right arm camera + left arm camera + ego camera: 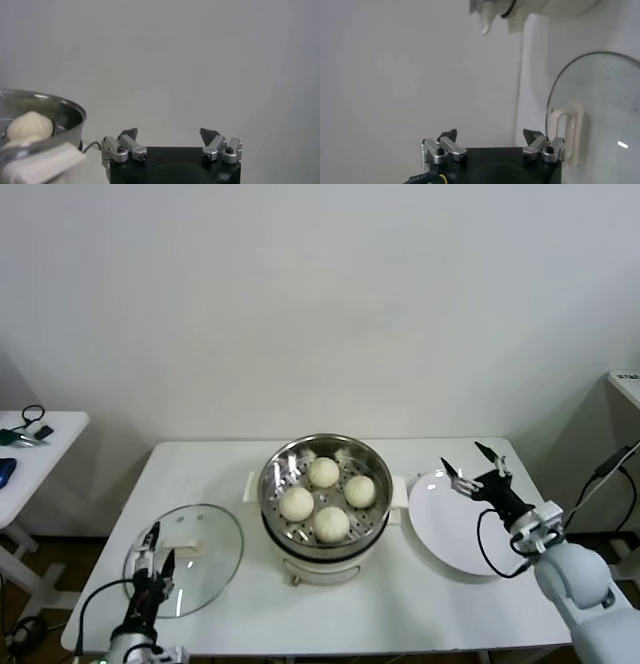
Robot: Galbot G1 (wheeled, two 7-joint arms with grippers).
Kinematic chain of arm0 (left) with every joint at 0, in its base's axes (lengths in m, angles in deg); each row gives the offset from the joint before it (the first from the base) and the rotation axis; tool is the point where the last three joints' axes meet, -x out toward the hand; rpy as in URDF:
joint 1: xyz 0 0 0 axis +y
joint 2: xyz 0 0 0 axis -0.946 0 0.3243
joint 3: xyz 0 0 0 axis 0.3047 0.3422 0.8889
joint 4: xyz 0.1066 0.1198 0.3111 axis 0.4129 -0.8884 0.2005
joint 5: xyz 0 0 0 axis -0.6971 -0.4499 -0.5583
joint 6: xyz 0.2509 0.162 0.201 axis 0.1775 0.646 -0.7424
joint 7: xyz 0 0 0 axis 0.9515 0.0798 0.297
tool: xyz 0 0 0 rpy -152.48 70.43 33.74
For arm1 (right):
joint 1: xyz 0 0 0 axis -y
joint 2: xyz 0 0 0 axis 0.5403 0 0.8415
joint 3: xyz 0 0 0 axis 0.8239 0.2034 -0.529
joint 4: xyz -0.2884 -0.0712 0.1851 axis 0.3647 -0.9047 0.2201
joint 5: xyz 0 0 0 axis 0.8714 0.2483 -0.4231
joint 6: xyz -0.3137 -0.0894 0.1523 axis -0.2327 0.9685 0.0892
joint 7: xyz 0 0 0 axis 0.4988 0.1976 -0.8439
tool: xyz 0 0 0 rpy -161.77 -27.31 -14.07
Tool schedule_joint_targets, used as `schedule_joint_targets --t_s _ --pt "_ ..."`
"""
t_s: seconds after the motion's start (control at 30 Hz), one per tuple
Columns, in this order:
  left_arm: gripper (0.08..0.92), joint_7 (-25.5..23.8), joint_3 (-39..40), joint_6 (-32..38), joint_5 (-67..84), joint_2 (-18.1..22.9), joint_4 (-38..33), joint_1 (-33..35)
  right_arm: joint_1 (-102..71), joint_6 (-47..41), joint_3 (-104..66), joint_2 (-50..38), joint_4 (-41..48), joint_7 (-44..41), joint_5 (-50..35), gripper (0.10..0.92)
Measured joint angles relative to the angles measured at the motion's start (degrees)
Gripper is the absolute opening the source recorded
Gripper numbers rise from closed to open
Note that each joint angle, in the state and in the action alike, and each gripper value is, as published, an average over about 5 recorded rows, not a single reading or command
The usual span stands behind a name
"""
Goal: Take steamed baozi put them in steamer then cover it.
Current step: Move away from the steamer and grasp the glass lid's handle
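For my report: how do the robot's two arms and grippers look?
Both grippers, left and right, have black bodies, dark pointed jaws and silver metal linkages. Black cables run along both arms. The right arm has rounded light-grey shells.

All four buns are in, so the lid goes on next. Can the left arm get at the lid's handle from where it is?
Probably yes. The left gripper hangs open over the lid, beside its white handle, with nothing between them.
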Motion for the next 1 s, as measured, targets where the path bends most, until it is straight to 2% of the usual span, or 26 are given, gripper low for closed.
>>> schedule_joint_targets --t_s 0.37,1.0 --pt "0.823 1.2 1.1 0.2 -8.2 -0.1 6.5 -3.9 -4.4 -0.9 -3.8 2.8 -0.1 0.4 3.2 0.823" --pt "0.823 3.5 0.9 -0.1 -12.4 -0.3 16.2 -10.5 -6.8 -1.0 -5.5 4.2 -0.3 0.2 5.7 0.823"
